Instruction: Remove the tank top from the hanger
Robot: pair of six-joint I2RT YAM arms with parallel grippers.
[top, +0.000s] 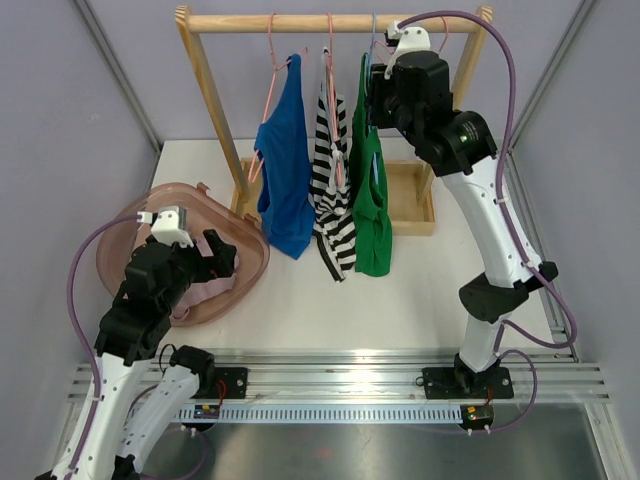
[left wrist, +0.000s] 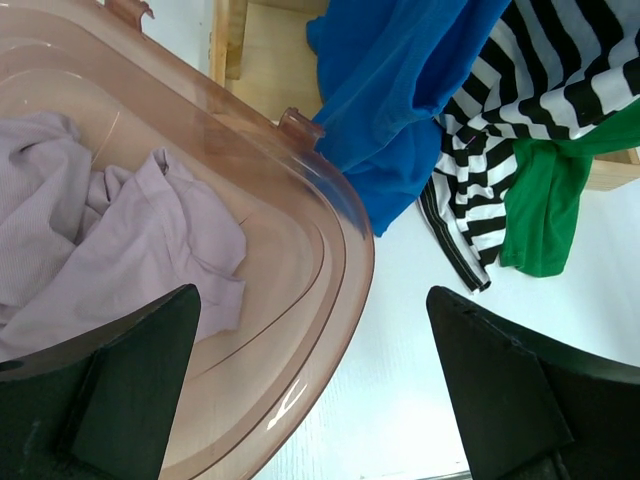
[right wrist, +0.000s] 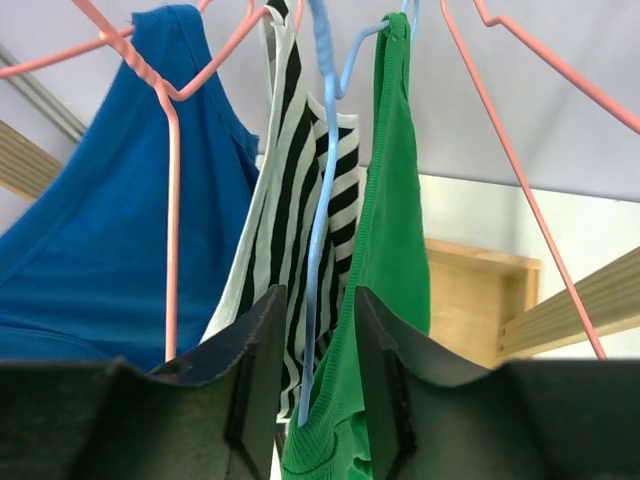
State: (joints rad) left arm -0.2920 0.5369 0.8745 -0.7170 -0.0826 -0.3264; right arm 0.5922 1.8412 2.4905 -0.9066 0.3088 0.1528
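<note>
A green tank top (top: 372,200) hangs on a light blue hanger (top: 372,45) at the right of the wooden rack's rail (top: 230,22). My right gripper (top: 372,100) is up at its shoulder. In the right wrist view the jaws (right wrist: 318,295) stand narrowly apart around the blue hanger wire (right wrist: 322,200) and the green strap (right wrist: 395,200); the strap lies against the right finger and the wire touches neither. My left gripper (top: 222,255) is open and empty over the rim of the pink bin (top: 120,235), as the left wrist view (left wrist: 312,300) also shows.
A blue top (top: 285,170) and a black-and-white striped top (top: 335,190) hang on pink hangers left of the green one. Lilac cloth (left wrist: 110,240) lies in the bin. The rack's wooden base tray (top: 410,200) sits behind the clothes.
</note>
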